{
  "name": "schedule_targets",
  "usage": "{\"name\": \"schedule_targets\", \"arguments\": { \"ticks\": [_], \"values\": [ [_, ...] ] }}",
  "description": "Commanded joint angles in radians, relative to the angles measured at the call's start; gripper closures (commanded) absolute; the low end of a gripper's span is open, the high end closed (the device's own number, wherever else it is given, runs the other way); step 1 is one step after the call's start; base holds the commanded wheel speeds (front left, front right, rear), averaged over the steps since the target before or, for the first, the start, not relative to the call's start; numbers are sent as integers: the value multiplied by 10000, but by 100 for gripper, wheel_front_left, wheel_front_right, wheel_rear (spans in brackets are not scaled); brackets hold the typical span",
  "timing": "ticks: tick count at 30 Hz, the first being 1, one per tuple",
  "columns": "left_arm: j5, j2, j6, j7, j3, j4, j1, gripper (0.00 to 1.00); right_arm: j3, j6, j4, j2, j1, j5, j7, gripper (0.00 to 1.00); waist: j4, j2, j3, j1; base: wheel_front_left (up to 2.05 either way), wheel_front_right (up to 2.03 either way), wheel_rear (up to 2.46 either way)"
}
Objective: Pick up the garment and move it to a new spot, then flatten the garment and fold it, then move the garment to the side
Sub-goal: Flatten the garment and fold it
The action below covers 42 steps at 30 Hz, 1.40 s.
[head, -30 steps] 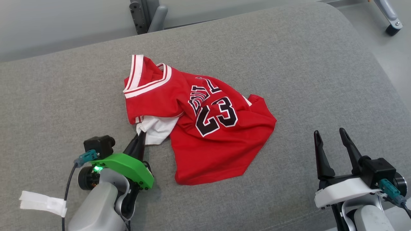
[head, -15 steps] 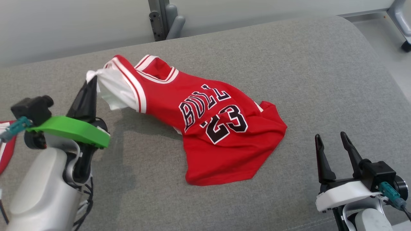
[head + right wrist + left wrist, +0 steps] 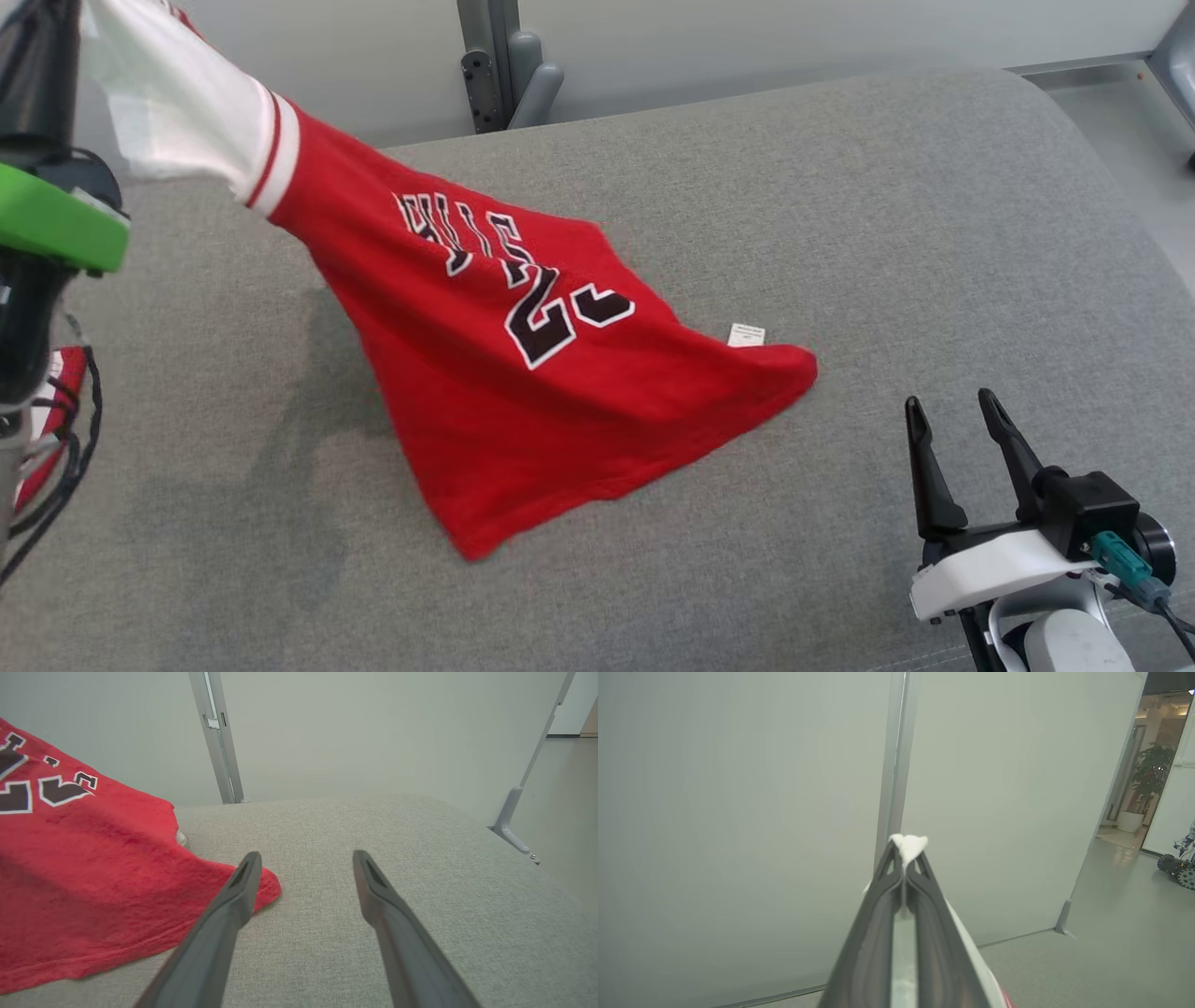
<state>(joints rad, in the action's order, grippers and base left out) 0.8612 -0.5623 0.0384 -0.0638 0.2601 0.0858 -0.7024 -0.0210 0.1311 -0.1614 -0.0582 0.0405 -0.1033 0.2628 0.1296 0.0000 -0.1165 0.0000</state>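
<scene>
Since 1 second ago the left gripper (image 3: 903,858) has hauled the red jersey (image 3: 523,392) up toward 10 o'clock in the head view, jaws pinched tight on its white fabric edge. Jersey hangs stretched from there, lower hem lying on the grey cushion (image 3: 887,205) near the middle. Right gripper (image 3: 948,401) sits at 4 o'clock, fingers spread apart, holding nothing, near the hem's right corner.

1. Bright, even indoor light, with no glare on the grey cushion (image 3: 840,187).
2. A faint, soft-edged shadow lies under the raised garment (image 3: 523,373), toward the cushion's left edge.
3. In the left wrist view, the left gripper (image 3: 906,854) blurs near the lens, and a warm-lit doorway (image 3: 1153,765) glows at the upper right.
4. Straight lines bow slightly near the wrist views' edges.
</scene>
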Motion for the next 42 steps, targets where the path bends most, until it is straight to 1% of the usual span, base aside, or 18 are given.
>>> {"name": "schedule_targets", "arguments": {
  "ticks": [1,3,6,8,11,16,20,25,31,33,36,42],
  "values": [
    [38,-201,-80,-183,-79,-250,-303,100,2,-7,-14,-15,-136,-10,32,0,-3,0,37,0,0,0,0],
    [61,-383,-161,-516,-116,-621,-570,100,20,-7,-29,-7,-152,-28,32,0,-1,0,71,0,0,0,0],
    [9,-462,-217,-820,-29,-984,-871,100,38,-7,-42,3,-142,-39,32,0,0,0,101,0,0,0,0],
    [-29,-392,-229,-1128,177,-1302,-1166,100,61,-7,-57,12,-122,-58,32,0,3,0,126,0,0,0,0],
    [2,-113,-232,-1474,517,-1624,-1671,100,118,-7,-76,15,-59,-70,32,0,20,0,125,0,0,0,0],
    [-227,660,-260,-1657,1210,-1399,-2345,100,253,-7,-73,23,163,-105,32,0,202,0,-13,0,0,0,0],
    [-328,1449,-103,-1566,1946,-724,-2530,100,320,-7,-43,28,348,-126,32,0,490,0,-270,0,0,0,0],
    [-459,2626,236,-1436,2978,376,-2683,100,402,-7,-80,45,543,-181,32,0,993,0,-659,0,0,0,0],
    [-446,4316,601,-1073,4204,1742,-2821,100,532,-7,-81,63,765,-346,32,0,1669,0,-1200,0,0,0,0],
    [-413,4693,686,-953,4685,2189,-2752,100,606,-7,-93,71,806,-501,32,0,1878,0,-1380,0,0,0,0],
    [-281,5020,803,-792,5621,2642,-2545,100,691,-7,-89,71,939,-720,32,0,2183,0,-1639,0,0,0,0],
    [382,5096,855,-297,7447,3046,-2214,100,884,-7,-95,72,1087,-1138,32,0,2727,0,-2063,0,0,0,0]
  ]
}}
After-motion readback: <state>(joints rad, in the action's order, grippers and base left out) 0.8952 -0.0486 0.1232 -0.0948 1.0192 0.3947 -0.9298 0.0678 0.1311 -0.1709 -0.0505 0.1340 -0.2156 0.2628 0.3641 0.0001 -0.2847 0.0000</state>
